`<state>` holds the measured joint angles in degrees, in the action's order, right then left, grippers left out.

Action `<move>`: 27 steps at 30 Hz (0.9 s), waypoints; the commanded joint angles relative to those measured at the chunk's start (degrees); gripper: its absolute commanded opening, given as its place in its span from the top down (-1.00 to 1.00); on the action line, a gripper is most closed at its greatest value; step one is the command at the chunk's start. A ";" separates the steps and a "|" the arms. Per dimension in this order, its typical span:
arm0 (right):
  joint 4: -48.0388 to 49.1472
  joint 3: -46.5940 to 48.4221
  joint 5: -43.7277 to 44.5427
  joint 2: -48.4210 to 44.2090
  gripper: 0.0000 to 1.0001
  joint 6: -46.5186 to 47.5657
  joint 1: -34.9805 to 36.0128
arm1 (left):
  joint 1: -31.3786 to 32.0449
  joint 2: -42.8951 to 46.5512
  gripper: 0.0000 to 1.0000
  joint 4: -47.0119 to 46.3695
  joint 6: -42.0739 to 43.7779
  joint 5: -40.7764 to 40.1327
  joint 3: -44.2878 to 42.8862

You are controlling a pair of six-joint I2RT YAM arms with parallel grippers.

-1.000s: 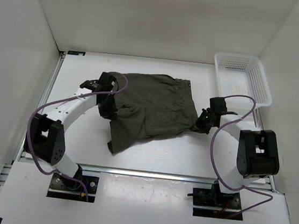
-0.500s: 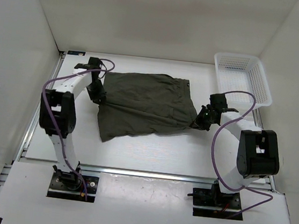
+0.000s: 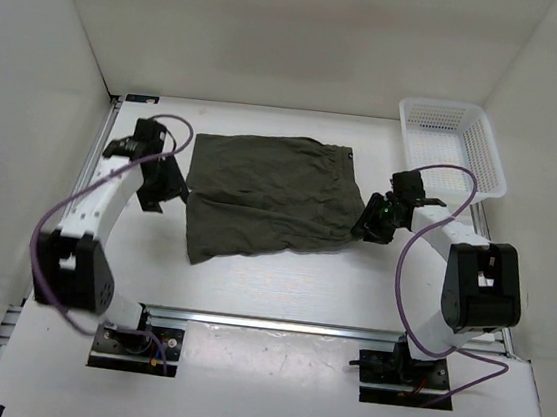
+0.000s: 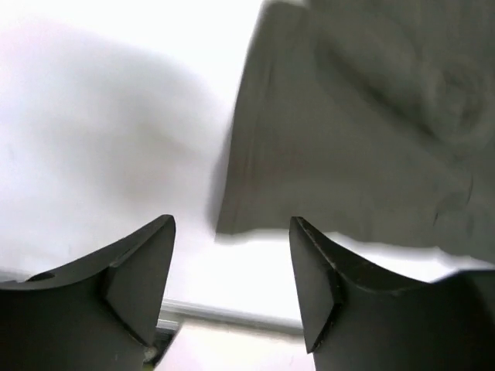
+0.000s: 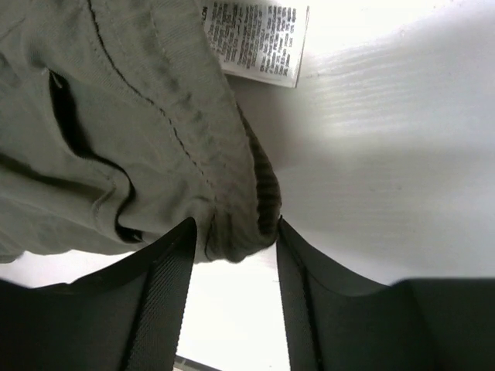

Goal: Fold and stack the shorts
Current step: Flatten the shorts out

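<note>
The shorts (image 3: pixel 265 197) lie spread flat on the white table (image 3: pixel 279 289), in its middle and toward the far side. They form a rough rectangle of dark olive cloth, and the near left corner reaches closest to us. In the right wrist view, the shorts (image 5: pixel 131 116) show a gathered, stitched edge, and a white printed care label (image 5: pixel 255 39) lies just beyond it on the table.

The right gripper (image 3: pixel 369 227) sits low at the right edge of the cloth. In its own view, the right gripper (image 5: pixel 232 228) has its two fingers apart with the bunched edge lying between them. We cannot tell whether either finger presses on it.

The left gripper (image 3: pixel 165 188) is just beside the left edge of the shorts. Its camera shows the left gripper (image 4: pixel 232 222) with jaws spread and nothing between them, and the edge of the shorts (image 4: pixel 356 139) lies just ahead on the table.

A white mesh basket (image 3: pixel 493 157) stands in the far right corner, well apart from the cloth.
</note>
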<state>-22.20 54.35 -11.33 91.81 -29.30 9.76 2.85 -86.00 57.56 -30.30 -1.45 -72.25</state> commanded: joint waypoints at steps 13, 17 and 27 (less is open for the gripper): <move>-1.01 -3.28 -2.29 -5.68 -0.03 -0.50 -0.18 | 8.22 7.43 -0.85 -11.14 -15.40 11.03 27.60; 0.13 -5.39 -3.34 -5.68 -0.03 -2.16 -0.18 | 8.84 2.16 -0.62 -12.03 -15.93 7.44 25.50; 7.41 -7.33 -3.87 -3.83 -0.13 -6.20 -0.18 | 9.98 -1.10 0.79 -12.56 -15.40 5.85 21.62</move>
<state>-19.84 47.46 -14.17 87.50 -33.36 9.76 12.60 -87.92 46.04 -45.76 5.32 -48.82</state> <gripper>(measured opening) 0.573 0.115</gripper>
